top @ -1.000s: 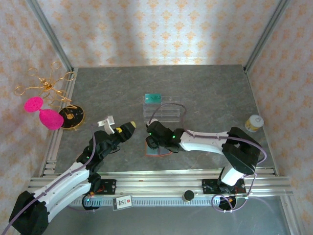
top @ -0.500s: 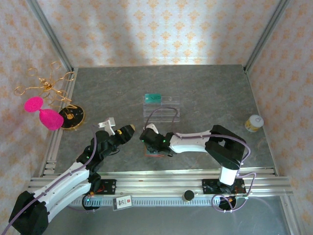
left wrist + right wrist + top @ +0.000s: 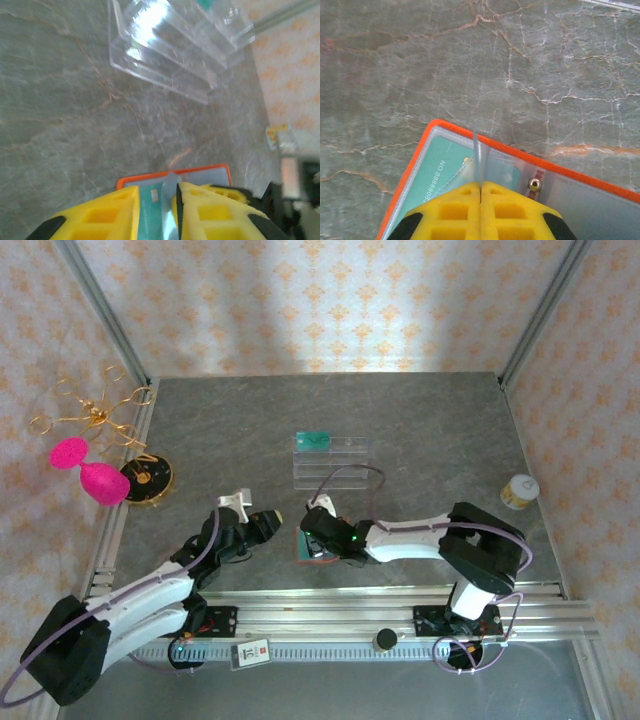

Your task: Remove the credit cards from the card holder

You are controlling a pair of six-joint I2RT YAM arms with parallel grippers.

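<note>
While my left claw (image 3: 157,197) hangs low at the left edge of the card holder (image 3: 580,175), its jaws are drawn close with only a narrow gap. I cannot tell whether they pinch anything or merely straddle the rim. Between its tips I see the teal card (image 3: 150,200) lying flat in its pocket, so the card lies ahead of that claw.

The step in hand, as I judge it, is freeing this card. One claw steadies or opens the holder while the other draws the card out. To do it well I should slide the card along its own length, out through the pocket's open side. Pulling upward would likely bring the thin holder along. The grip should be firm but shallow, since the card looks thin and slick and may slip or bend.

The holder lies open and flat on the grey worktop (image 3: 430,430), toward the near edge. It sits between my two claws and well apart from the clear rack (image 3: 330,462) behind it.

Further right, my right claw (image 3: 481,186) is clenched tight on the holder. A thin pale flap (image 3: 477,155) of its inner pocket stands edge-on between the meeting tips. The teal card lies just beside and partly beneath that claw, and the orange rim runs just beyond the tips.
</note>
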